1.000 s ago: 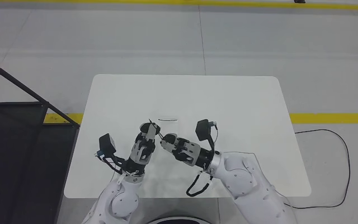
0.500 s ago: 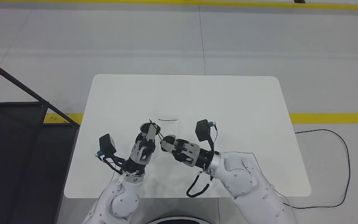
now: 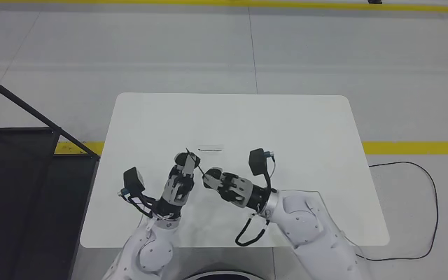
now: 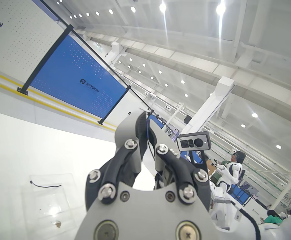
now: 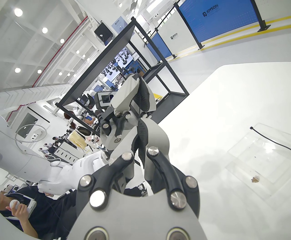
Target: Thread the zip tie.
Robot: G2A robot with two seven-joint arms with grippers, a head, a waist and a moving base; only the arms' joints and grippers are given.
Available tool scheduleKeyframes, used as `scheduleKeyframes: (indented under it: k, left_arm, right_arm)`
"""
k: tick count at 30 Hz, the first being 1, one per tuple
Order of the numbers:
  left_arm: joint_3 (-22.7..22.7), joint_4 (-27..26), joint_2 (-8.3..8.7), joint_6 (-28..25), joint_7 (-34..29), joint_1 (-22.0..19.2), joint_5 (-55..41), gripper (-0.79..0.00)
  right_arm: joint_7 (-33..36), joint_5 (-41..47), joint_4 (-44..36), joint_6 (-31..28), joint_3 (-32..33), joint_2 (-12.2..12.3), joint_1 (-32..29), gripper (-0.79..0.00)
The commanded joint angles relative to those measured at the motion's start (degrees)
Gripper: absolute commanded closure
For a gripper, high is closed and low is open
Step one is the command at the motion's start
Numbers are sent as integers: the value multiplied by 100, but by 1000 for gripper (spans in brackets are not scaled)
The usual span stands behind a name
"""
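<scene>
As left gripper (image 3: 190, 159) and right gripper (image 3: 208, 180) pinch one zip tie (image 3: 199, 166), another (image 3: 210, 148) lies beyond.

Bright overhead lamps (image 4: 162, 7); streaky glare; warped edges

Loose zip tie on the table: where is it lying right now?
In the top view the loose zip tie lies on a clear tray near the table's middle, just beyond the left gripper and right gripper, touching neither.

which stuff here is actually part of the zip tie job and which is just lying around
In the job: held zip tie, left gripper, right gripper.
Lying about: spare zip tie in the clear tray, brown scrap in it too.
</scene>
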Motion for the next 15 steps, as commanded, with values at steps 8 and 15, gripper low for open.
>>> scheduleKeyframes:
  k: [8,15]
  left_arm:
    - [-316,-45,49,-308,-131,141,-31,-674]
    - [-603,-50,105,-628,-652,204,-705,-671]
  right_arm:
    - [100,392,-8,-209,221,46,-61,0]
    - [1052,1200,80,-479,436,146,29,0]
